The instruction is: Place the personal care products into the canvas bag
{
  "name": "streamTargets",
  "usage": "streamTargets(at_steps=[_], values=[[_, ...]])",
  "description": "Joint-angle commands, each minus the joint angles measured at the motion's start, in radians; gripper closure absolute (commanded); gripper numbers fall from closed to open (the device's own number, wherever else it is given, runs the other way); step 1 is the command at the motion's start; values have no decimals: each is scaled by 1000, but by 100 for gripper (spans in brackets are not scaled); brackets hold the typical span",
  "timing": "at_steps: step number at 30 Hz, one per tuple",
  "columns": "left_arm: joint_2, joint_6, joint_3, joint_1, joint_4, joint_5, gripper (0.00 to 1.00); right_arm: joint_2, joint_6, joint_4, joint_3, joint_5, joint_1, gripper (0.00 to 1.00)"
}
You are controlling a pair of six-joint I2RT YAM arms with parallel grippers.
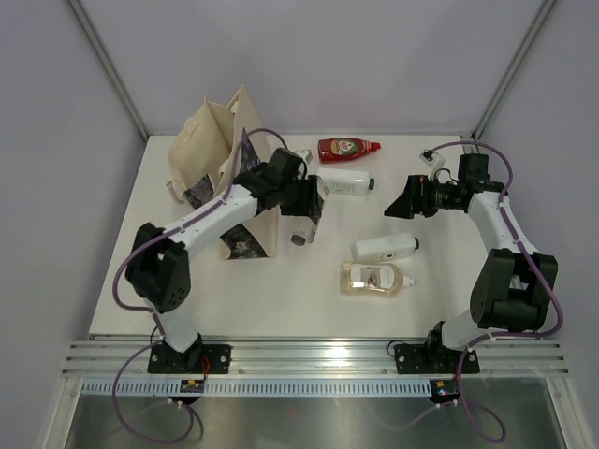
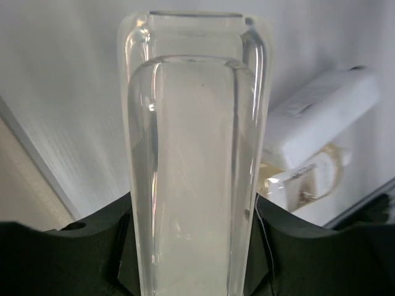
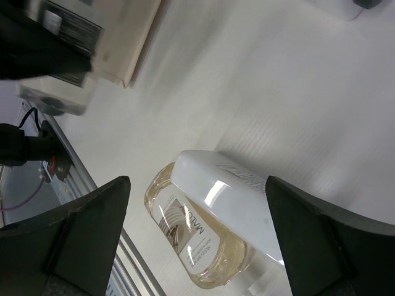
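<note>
The beige canvas bag (image 1: 211, 131) stands at the back left, and its edge shows in the right wrist view (image 3: 133, 37). My left gripper (image 1: 301, 215) (image 2: 194, 246) is shut on the slim clear bottle (image 1: 299, 229) (image 2: 194, 142), holding it just right of the bag. On the table lie a red bottle (image 1: 348, 149), a white bottle (image 1: 346, 182), a white bottle with a grey cap (image 1: 386, 246) (image 3: 247, 197) and a clear amber bottle (image 1: 374, 278) (image 3: 185, 240). My right gripper (image 1: 404, 201) (image 3: 203, 246) is open and empty, above and behind those last two.
The left arm reaches across the front of the bag. A small white part at the back right belongs to the right arm. The aluminium rail (image 1: 318, 355) runs along the table's near edge. Grey walls close in the back and sides.
</note>
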Motion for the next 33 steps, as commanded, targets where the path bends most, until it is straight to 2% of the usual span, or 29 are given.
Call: streamTargets(at_steps=[1,5,7,10,11,18,21,25,33], values=[[-189,-57,115,87,148,139,100,-34,7,32,6,-37,3,1],[-257,-59,266,176,68,136,100,-32,12,36,8,-35,3,0],[-268,-39,396,233,-18,93,100,-32,12,38,8,-37,3,0],[-258,34,508,310,-118,12,100,-32,15,42,3,-41,3,0],[-255,41,555,366,-136,-2,100,-32,18,44,3,-46,3,0],[-202,91,658,552,-170,-64,100,-35,18,39,8,-55,3,1],[-160,136,676,584,-168,-98,100,-34,15,30,11,-66,3,0],[-113,196,642,594,-155,-72,100,-37,-5,9,22,-72,3,0],[-134,205,459,594,-72,37,99,-34,-37,-19,12,-70,3,1]])
